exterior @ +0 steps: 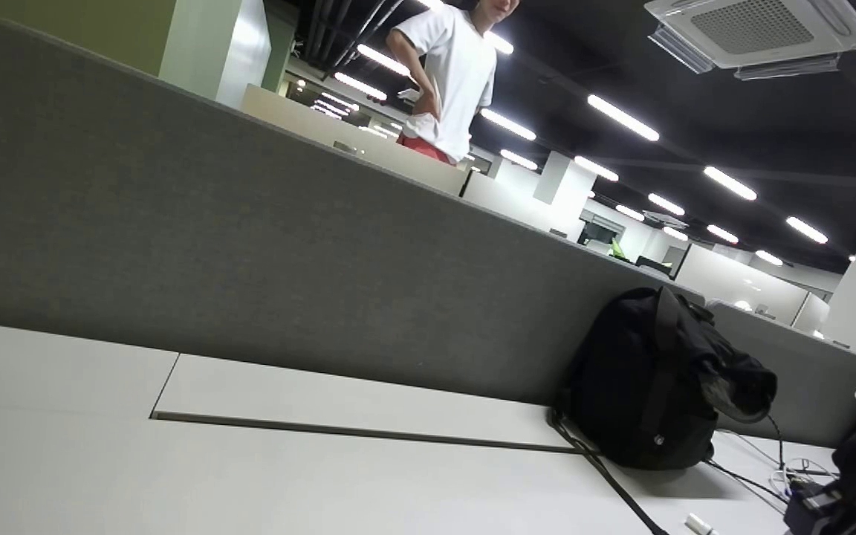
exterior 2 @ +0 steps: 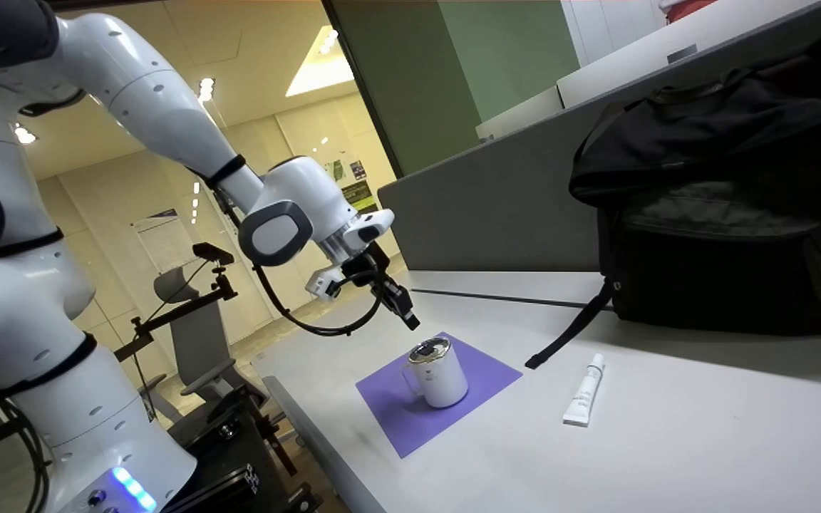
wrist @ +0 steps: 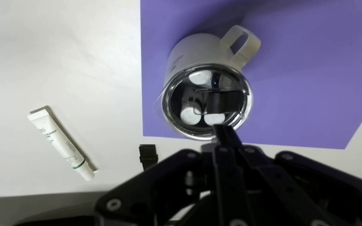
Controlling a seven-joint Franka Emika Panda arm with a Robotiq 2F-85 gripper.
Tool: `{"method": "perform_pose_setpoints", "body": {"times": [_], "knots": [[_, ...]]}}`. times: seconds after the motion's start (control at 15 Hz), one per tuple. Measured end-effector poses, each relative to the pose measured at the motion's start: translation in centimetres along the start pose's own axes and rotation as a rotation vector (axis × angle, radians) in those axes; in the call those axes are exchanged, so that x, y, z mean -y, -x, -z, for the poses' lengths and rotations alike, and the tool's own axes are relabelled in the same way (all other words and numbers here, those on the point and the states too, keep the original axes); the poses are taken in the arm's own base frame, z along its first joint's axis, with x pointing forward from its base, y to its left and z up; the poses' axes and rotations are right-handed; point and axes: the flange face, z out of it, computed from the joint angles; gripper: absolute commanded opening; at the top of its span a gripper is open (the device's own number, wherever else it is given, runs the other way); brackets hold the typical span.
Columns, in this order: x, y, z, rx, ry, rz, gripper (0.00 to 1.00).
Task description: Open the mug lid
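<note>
A white mug point(exterior 2: 442, 380) with a handle stands upright on a purple sheet point(exterior 2: 485, 380). It also shows in the wrist view point(wrist: 196, 50), with the handle toward the upper right. Its clear round lid point(exterior 2: 430, 350) is on the mug and has a shiny rim. In the wrist view the lid point(wrist: 184, 94) has a dark tab point(wrist: 225, 102) with a thin rectangular outline beside it. White round shapes show through or on the lid. My gripper point(wrist: 226, 133) is shut and empty, its fingertips together. In an exterior view the gripper point(exterior 2: 410, 320) hovers above the mug, apart from the lid.
A white tube point(exterior 2: 585, 392) lies on the white table point(exterior 2: 703, 442). A black backpack point(exterior 2: 731, 214) stands against the grey partition point(exterior 2: 496, 221), its strap point(exterior 2: 571, 335) trailing on the table. Cables point(exterior: 799, 472) lie near the backpack. A person point(exterior: 450, 74) stands behind the partition.
</note>
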Motion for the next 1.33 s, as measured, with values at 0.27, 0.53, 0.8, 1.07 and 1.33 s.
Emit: {"method": "perform_pose_setpoints", "body": {"times": [0.27, 0.53, 0.8, 1.07, 1.33], "knots": [[0.3, 0.1, -0.2, 0.006, -0.007, 0.002, 0.0], [0.3, 0.4, -0.9, 0.015, -0.015, 0.013, 0.0], [0.6, 0.3, -1.9, 0.007, -0.025, 0.037, 0.0], [0.5, 0.6, -3.2, 0.012, -0.032, 0.046, 0.0], [0.3, 0.7, -4.2, 0.016, -0.032, 0.043, 0.0]]}}
